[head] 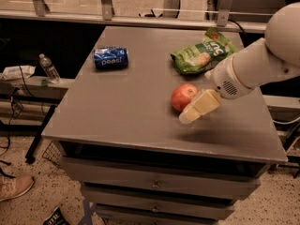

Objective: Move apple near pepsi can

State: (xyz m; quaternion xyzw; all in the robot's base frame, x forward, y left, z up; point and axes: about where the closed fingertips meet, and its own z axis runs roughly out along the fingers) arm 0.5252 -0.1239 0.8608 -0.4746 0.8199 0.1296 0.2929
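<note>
The red-orange apple [182, 96] sits on the grey table [131, 116], right of its middle. The blue pepsi can [110, 58] lies on its side at the table's far left, well apart from the apple. My gripper [194, 110] comes in from the right on the white arm [253, 67]. It is low over the table, right against the apple's front right side. I cannot tell whether it touches the apple.
A green crinkly snack bag [201, 53] lies at the far right, just behind the apple. A clear water bottle [48, 68] stands on a low shelf left of the table. A shoe [14, 186] is on the floor at the lower left.
</note>
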